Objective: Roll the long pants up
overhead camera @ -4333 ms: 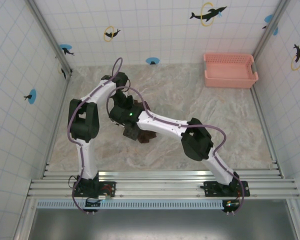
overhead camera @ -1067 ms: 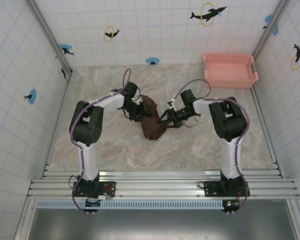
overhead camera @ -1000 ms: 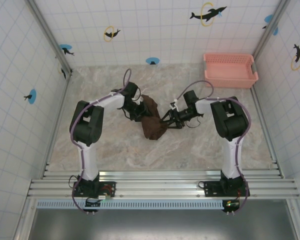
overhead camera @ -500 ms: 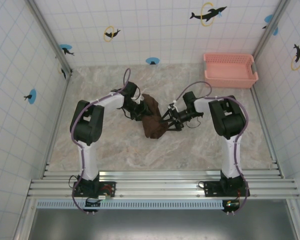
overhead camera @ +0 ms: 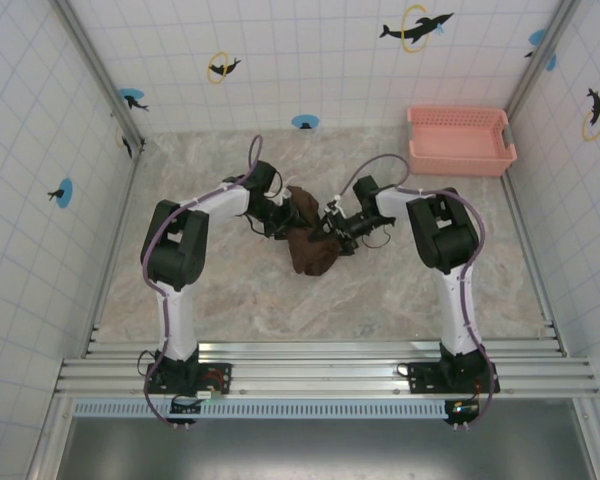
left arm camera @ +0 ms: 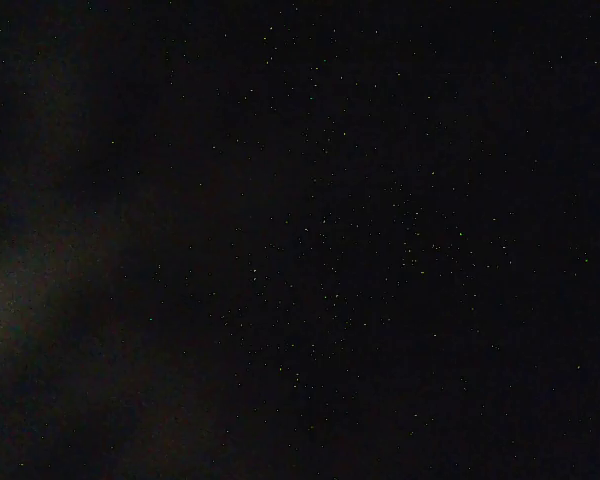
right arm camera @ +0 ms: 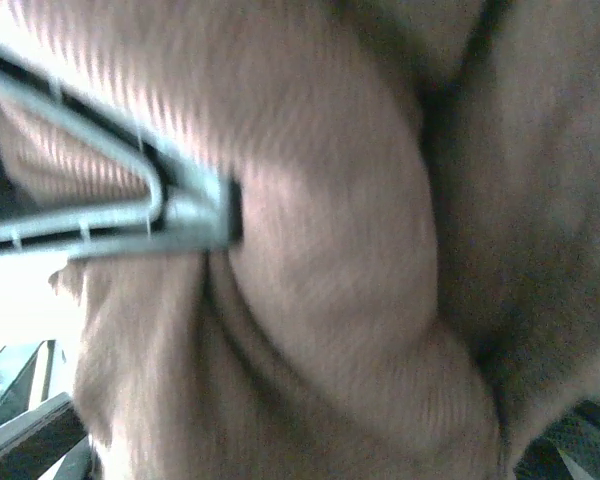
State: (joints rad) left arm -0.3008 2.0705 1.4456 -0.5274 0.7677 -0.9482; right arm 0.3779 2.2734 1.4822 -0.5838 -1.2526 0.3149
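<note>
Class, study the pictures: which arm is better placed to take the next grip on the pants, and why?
Probably right. The right claw stands wide at the right edge of the pants, with fabric against its finger. The left claw sits at their far-left edge, grip unclear.

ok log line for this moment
long pants: bunched up | left pincer: at pants, grip unclear | right pincer: open, against pants

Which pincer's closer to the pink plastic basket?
Right pincer, at the dark brown fabric pants' edge facing the pink plastic basket; left pincer is opposite.
</note>
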